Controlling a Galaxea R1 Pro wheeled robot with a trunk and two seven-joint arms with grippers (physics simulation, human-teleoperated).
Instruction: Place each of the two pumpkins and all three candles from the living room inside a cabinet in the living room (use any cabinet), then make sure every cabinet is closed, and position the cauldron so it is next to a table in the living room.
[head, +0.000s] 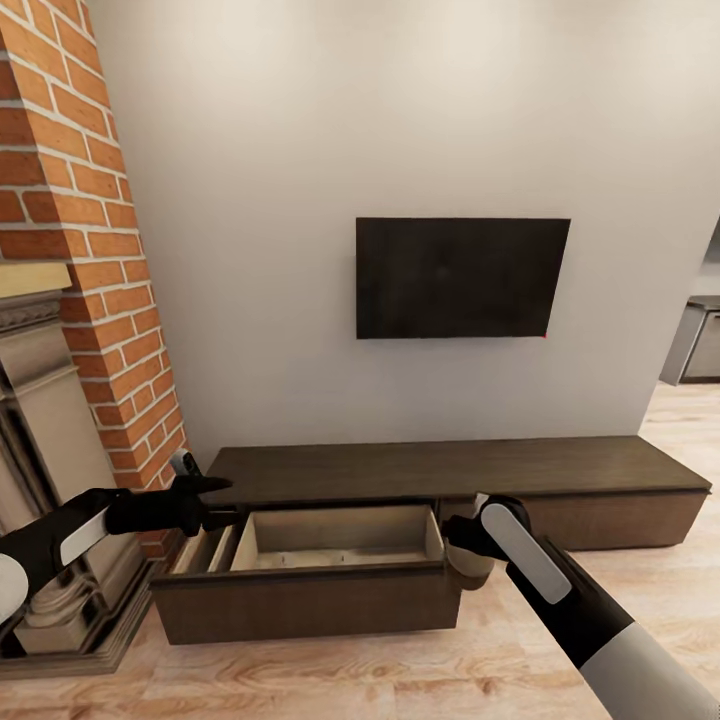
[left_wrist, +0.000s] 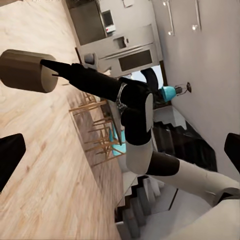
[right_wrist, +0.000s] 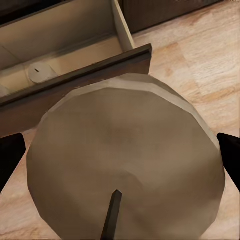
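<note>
A candle sits clenched in the right gripper, hanging just off the open drawer's right front corner, at about 3 o'clock from the drawer's middle. Two other candles already lie inside. The step is stowing this one; next, I judge, carry it toward 9 o'clock over the cabinet drawer and let go. The left gripper hangs spread and empty at the drawer's left end.

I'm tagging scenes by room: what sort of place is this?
Most likely a living room: a wall-mounted television above a long low cabinet with one drawer open, beside a brick fireplace, on wood flooring.
</note>
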